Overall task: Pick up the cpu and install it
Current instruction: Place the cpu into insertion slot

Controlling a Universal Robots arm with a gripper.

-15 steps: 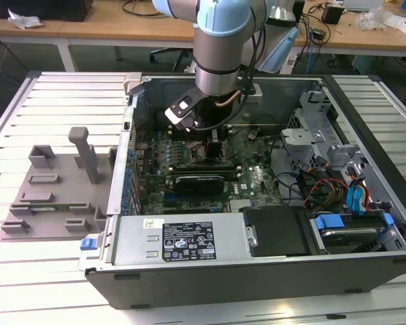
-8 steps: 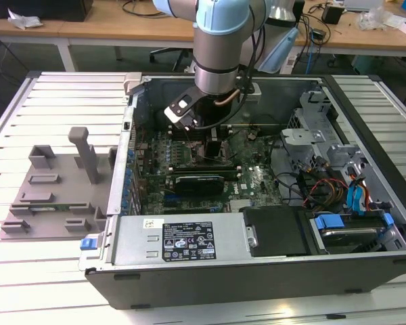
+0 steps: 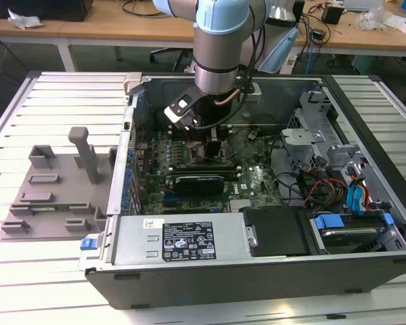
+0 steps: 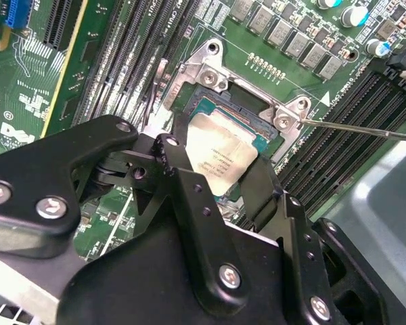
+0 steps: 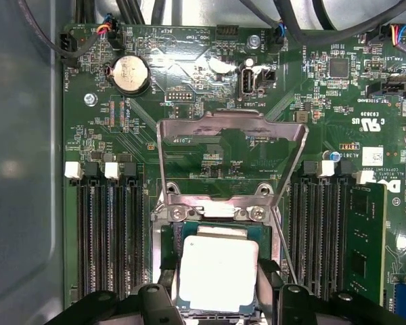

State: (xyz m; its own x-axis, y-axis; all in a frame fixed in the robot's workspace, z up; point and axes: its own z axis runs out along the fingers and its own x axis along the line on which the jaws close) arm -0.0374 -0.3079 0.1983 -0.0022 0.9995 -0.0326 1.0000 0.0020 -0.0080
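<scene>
where the cpu (image 5: 218,271) sits: at the open socket (image 4: 237,101), near the middle of the motherboard (image 5: 210,74), between the two banks of memory slots (image 5: 108,230); i can't tell if it is fully seated or just above the contacts.
tool (image 5: 218,290): down inside the computer case (image 3: 271,271), its two fingers (image 4: 170,159) closed against opposite edges of the cpu.
hold-down frame (image 5: 230,125): standing up and open, its thin lever (image 4: 365,128) loose beside it.
grey tray (image 3: 54,186): on the desk (image 3: 47,284) beside the case's outer wall, at the exterior view's left, well apart from the tool.
done: by my reckoning, the pick-up and the carry to the socket.
left: chip not let go, frame not shut, lever not latched.
</scene>
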